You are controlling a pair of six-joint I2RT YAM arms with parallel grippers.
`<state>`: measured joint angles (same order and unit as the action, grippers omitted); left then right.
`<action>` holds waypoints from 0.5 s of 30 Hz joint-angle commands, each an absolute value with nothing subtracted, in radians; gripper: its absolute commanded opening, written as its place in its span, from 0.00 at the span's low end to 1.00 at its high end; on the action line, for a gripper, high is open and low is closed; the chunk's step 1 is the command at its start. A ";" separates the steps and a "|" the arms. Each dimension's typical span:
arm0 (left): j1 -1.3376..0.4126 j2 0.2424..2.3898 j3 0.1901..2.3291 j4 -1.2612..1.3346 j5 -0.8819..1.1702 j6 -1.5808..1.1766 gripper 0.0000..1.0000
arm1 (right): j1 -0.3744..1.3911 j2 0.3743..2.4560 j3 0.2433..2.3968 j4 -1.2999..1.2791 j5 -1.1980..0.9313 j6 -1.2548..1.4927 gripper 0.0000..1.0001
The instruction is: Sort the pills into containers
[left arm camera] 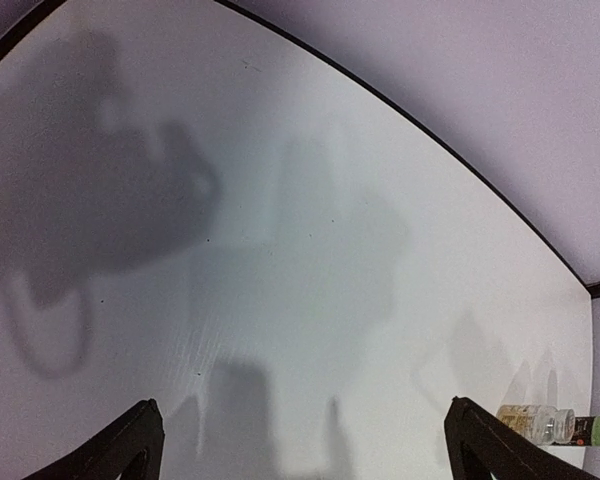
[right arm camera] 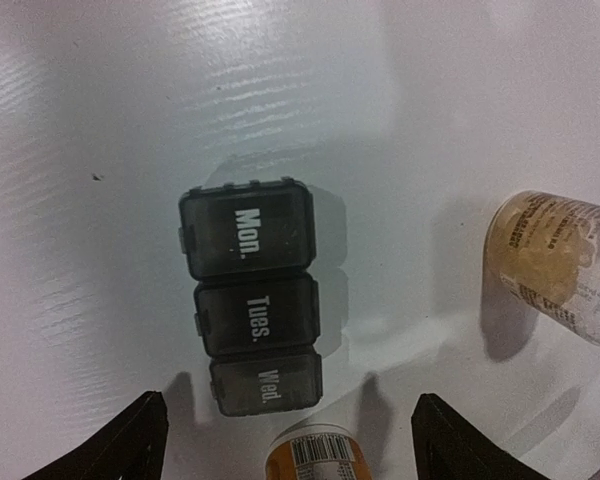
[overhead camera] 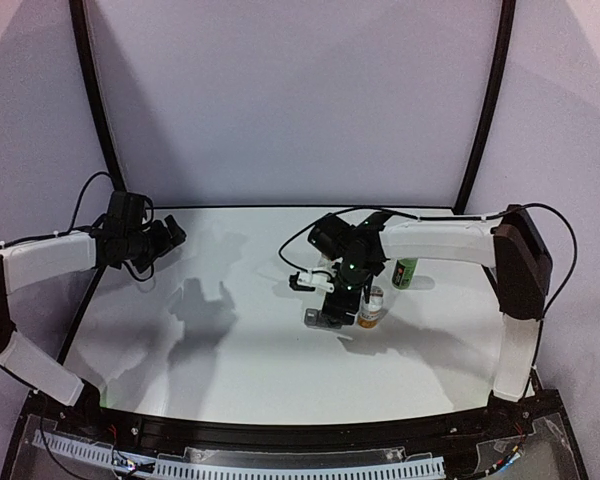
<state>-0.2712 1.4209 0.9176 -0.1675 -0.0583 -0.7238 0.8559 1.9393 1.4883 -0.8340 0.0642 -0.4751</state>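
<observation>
The containers [right arm camera: 252, 300] are a dark grey strip of three joined compartments marked Mon., Tues. and Wed., lids down, lying flat on the white table; from above the containers [overhead camera: 320, 318] sit mid-table. My right gripper [right arm camera: 290, 402] hovers over the strip's Wed. end, open, touching nothing. The top of an orange bottle [right arm camera: 315, 458] shows between its fingers at the frame's lower edge. To the right lies a clear bottle [right arm camera: 560, 265] with yellowish pills inside. My left gripper [left arm camera: 302, 410] is open over bare table at the far left [overhead camera: 168, 238].
A green bottle [overhead camera: 406, 272] stands behind the right gripper [overhead camera: 340, 298], near the orange bottle [overhead camera: 368, 320]. In the left wrist view the clear bottle [left arm camera: 533, 422] and the green-capped bottle [left arm camera: 590, 430] show far off. The table's black rim [overhead camera: 280, 208] curves round the back.
</observation>
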 commanded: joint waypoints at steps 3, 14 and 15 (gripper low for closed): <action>-0.276 1.420 0.948 -0.206 -0.047 -0.723 1.00 | 0.876 1.988 1.513 -0.859 0.134 -0.496 0.84; -0.276 1.407 0.940 -0.213 -0.048 -0.730 1.00 | 0.880 2.052 1.523 -0.870 0.133 -0.525 0.74; -0.276 1.405 0.937 -0.214 -0.049 -0.732 1.00 | 0.881 2.052 1.521 -0.871 0.126 -0.528 0.73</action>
<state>-0.2733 1.4235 0.9325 -0.1894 -0.0521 -0.7238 0.8700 2.0291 1.5024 -0.8459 0.1333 -0.5079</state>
